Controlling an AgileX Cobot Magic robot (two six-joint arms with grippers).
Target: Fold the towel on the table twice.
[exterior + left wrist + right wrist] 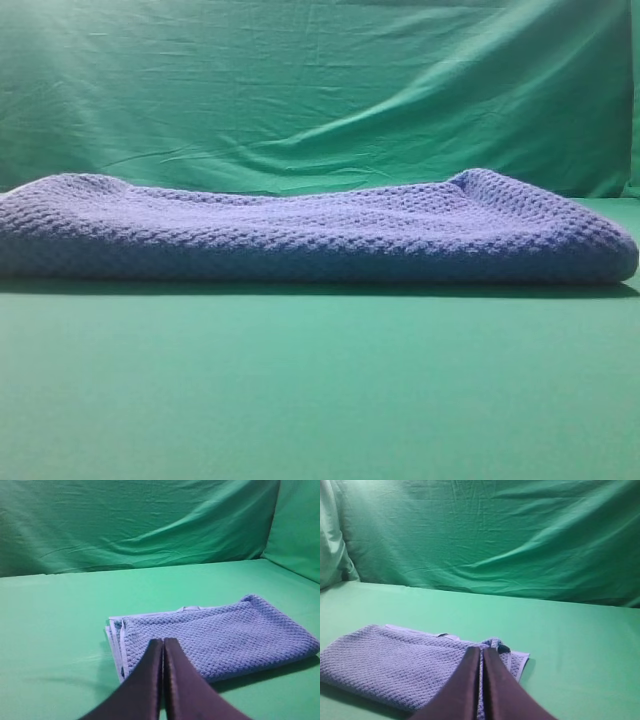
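The blue-grey waffle-knit towel [310, 235] lies folded in a thick flat stack across the green table [320, 390]. Neither gripper shows in the exterior high view. In the left wrist view the left gripper [163, 641] is shut and empty, raised over the near edge of the towel [225, 635], whose stacked pale edges face left. In the right wrist view the right gripper [481, 650] is shut and empty, raised over the towel [395, 660] near its right-hand corner with the pale edge.
A wrinkled green cloth backdrop [320, 90] hangs behind the table. Bare green table [55, 625] lies left of the towel in the left wrist view and to its right in the right wrist view [580, 655].
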